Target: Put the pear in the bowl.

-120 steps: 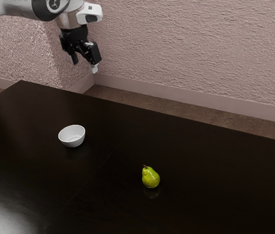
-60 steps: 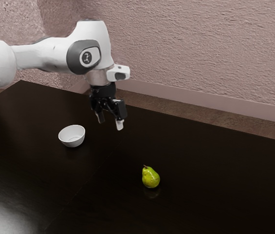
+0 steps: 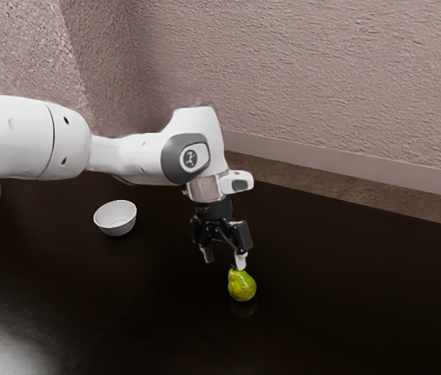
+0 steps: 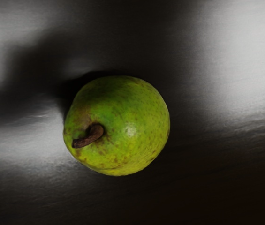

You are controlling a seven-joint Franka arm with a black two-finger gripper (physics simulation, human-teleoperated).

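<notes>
My gripper (image 3: 225,261) is open, its two fingers spread and pointing down, with nothing between them. One fingertip overlaps the top of the pear (image 3: 242,286) in the exterior view; whether they touch I cannot tell. The pear stands upright on the table, green-yellow with a short brown stem. From the hand, the pear (image 4: 118,126) appears from above, stem towards one side. The white bowl (image 3: 116,218) stands on the table, off towards the exterior view's left, and its visible inside holds nothing.
The dark, glossy table (image 3: 345,289) reflects light. Behind its far edge are a brown floor and a rough pinkish wall (image 3: 321,78). The arm (image 3: 130,158) stretches in from the exterior view's left, above and behind the bowl.
My hand has come down and towards the exterior view's right, from high beyond the table's far edge to just above the pear. Pear and bowl have stayed put.
</notes>
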